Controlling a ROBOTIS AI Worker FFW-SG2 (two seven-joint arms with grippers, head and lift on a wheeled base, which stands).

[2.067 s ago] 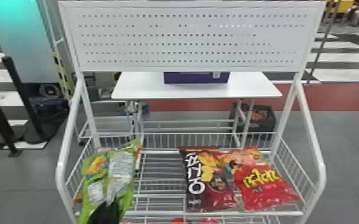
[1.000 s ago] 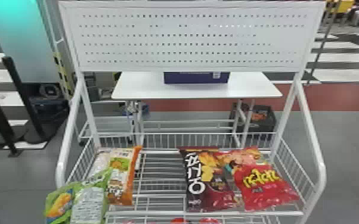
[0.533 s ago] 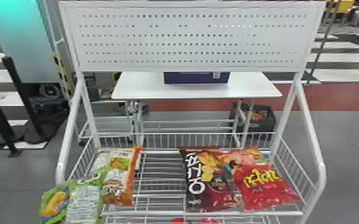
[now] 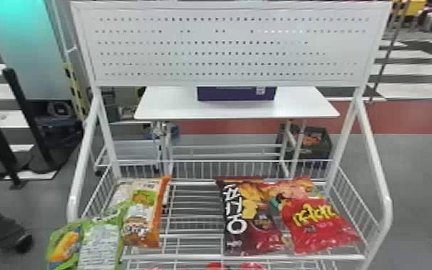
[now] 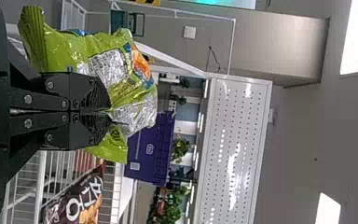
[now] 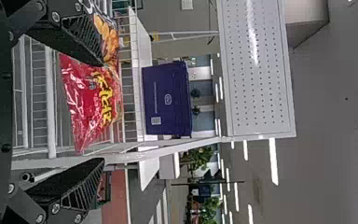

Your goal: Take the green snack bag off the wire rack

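The green snack bag is at the lower left in the head view, over the rack's front left corner and overlapping the orange-edged bag behind it. In the left wrist view my left gripper is shut on the green snack bag, which bulges out to both sides of the fingers. The wire rack stands in front of me. In the right wrist view my right gripper is open with nothing held, its two fingers wide apart before the rack's right side.
On the shelf lie an orange-edged bag at the left, a dark snack bag right of centre and a red snack bag at the right. Behind the rack is a white table with a purple box.
The green snack bag has come from over the shelf's left part toward the front left, uncovering the orange-edged bag. Over the last half second it has hardly moved.
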